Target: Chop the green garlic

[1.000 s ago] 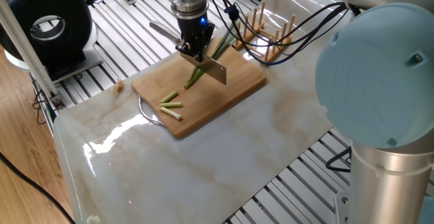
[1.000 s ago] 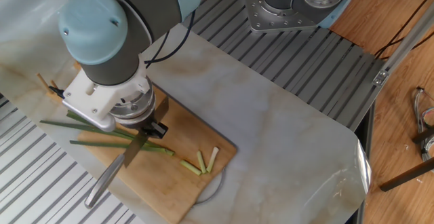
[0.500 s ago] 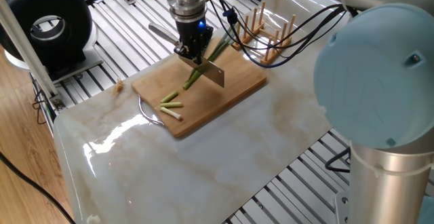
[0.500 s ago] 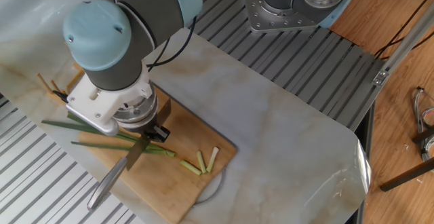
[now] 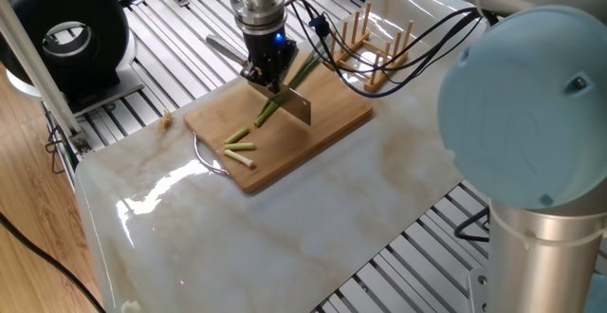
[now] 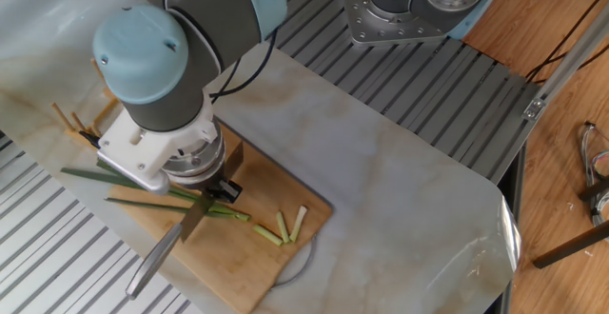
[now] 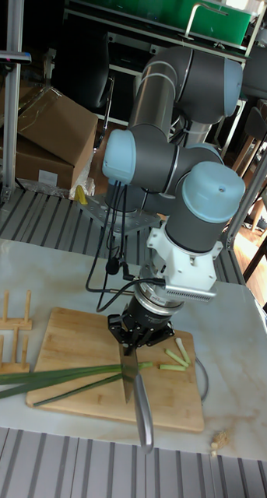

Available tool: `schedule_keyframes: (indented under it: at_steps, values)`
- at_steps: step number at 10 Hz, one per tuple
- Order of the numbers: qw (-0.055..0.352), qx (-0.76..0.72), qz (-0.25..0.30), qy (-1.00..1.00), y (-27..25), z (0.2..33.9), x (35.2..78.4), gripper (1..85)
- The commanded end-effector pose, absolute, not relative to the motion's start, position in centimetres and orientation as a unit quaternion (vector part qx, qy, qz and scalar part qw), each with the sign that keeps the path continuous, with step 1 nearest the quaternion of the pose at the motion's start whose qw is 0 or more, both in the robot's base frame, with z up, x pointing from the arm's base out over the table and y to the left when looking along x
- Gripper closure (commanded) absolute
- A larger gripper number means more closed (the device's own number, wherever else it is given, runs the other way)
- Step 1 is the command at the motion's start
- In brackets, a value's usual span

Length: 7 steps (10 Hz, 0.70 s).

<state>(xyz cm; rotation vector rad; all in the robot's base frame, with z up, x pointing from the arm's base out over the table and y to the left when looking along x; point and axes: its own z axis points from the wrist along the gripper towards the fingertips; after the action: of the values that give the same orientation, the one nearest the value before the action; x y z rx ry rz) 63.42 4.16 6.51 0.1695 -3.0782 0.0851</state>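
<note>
A few cuts look done: three short pale-green cut pieces (image 5: 239,147) lie loose on the rectangular bamboo cutting board (image 5: 332,123), near its wire handle end, while most of the long green garlic stalk (image 7: 67,377) is uncut, so the chopping seems early, with the greater part left. The black two-finger gripper (image 7: 138,333) is clenched on the spine of a steel kitchen knife (image 7: 141,403), whose blade stands edge-down across the stalk close to its cut end. The stalk lies flat along the board, pale whitish-green by the blade and darkening into thin, split leaves that run off the board's far edge toward the wooden peg rack (image 7: 10,336). The pieces sit just beside one another, well apart from the blade.
</note>
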Motion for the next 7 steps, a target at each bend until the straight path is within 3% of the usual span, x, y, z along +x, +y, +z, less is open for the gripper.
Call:
schedule_keyframes:
  at_steps: [1,7]
  values:
    - [0.030,0.047,0.013,-0.998,5.4,6.6,63.4,84.3]
    - [0.028,0.037,0.006,-0.999,6.8,6.5,63.4,84.3]
